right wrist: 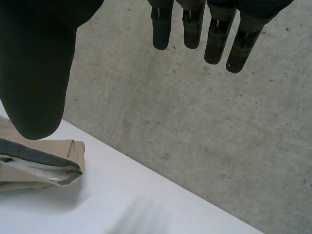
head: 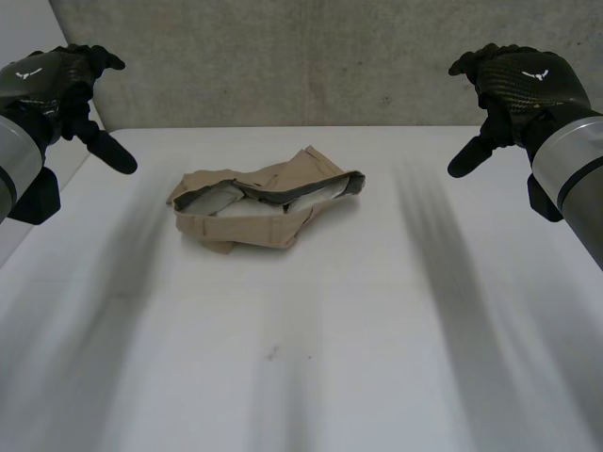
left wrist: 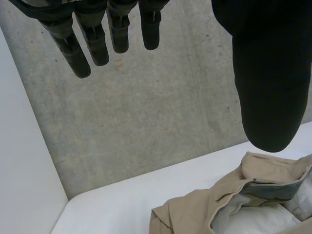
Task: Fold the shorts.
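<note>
Head view: crumpled shorts lie upper centre on the table; left hand upper left and right hand upper right, both raised.
Left wrist view: fingers straight, holding nothing, shorts near the thumb.
Right wrist view: likewise wide and empty.
Folding looks unstarted; the next move calls for reaching down to spread the cloth.

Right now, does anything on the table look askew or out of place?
The tan shorts lie in a rumpled heap on the table, waistband gaping, pale lining showing. The left hand and right hand hang open to either side, touching nothing.
</note>
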{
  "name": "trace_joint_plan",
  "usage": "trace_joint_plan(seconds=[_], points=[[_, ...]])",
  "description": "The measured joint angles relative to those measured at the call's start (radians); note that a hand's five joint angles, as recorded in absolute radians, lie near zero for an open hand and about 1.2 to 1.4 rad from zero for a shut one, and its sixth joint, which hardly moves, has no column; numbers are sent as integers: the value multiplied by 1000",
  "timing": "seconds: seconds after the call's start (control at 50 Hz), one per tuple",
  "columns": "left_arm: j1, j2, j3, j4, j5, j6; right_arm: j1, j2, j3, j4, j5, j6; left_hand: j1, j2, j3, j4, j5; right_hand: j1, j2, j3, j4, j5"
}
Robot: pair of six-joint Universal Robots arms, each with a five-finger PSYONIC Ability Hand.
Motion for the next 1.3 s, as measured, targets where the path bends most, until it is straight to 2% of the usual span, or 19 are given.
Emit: trace_joint_plan(seconds=[0.18,0.36,0.5,0.56,0.62,0.64,0.68,0.7,0.72,0.74,0.86,1.0,1.04,1.12,1.14,1.16,1.2,1.22,1.3], points=[[-4,-2,-15,11,-1,5,4,0,4,0,-11,-10,0,0,0,0,0,0,0,0,0,0],[-17,-86,-56,130,-2,90,17,10,31,7,-44,-150,0,0,0,0,0,0,0,0,0,0],[-85,-381,31,246,-11,338,18,31,54,8,-42,-279,4,4,1,3,3,0,0,0,0,0],[-108,-469,80,253,-13,388,15,34,56,8,-41,-284,10,12,6,9,9,0,0,0,0,0],[-129,-551,132,252,-13,421,11,36,57,8,-41,-284,164,148,127,143,142,0,0,0,0,0],[-140,-587,157,252,-13,429,9,36,57,8,-40,-283,409,386,349,366,359,0,0,0,0,0],[-158,-619,184,252,-14,432,8,36,57,7,-40,-282,685,653,608,626,611,0,0,0,0,0],[-158,-619,184,252,-14,432,8,36,57,7,-40,-282,685,653,608,626,611,0,0,0,0,0],[-183,-638,207,252,-18,429,7,35,57,7,-40,-281,892,899,874,895,870,0,0,0,0,0],[-194,-642,215,253,-21,428,7,35,56,7,-40,-280,892,943,917,938,902,0,0,0,0,0],[-320,-644,268,278,-49,395,2,31,46,7,-38,-279,892,982,960,977,911,0,0,0,0,0],[-538,-611,312,404,-68,311,-33,15,28,4,-34,-278,892,984,981,977,911,0,0,0,0,0],[-607,-615,318,461,-68,290,-51,1,24,4,-33,-278,892,985,982,978,911,0,0,0,0,0],[-665,-635,324,512,-66,279,-67,-11,23,3,-32,-277,873,954,963,960,916,0,0,0,0,0],[-698,-662,327,539,-65,276,-84,-21,22,3,-32,-276,522,594,585,588,579,0,0,0,0,0],[-703,-667,327,543,-65,276,-86,-23,22,4,-32,-276,452,511,502,525,517,0,0,0,0,0],[-725,-696,327,560,-66,277,-97,-30,23,4,-33,-276,452,511,502,525,517,0,0,0,0,0],[-733,-709,325,566,-67,278,-105,-37,24,4,-33,-276,112,149,137,138,129,0,0,0,0,0],[-736,-716,307,567,-69,287,-112,-43,28,5,-36,-277,77,80,68,73,60,0,0,0,0,0]])
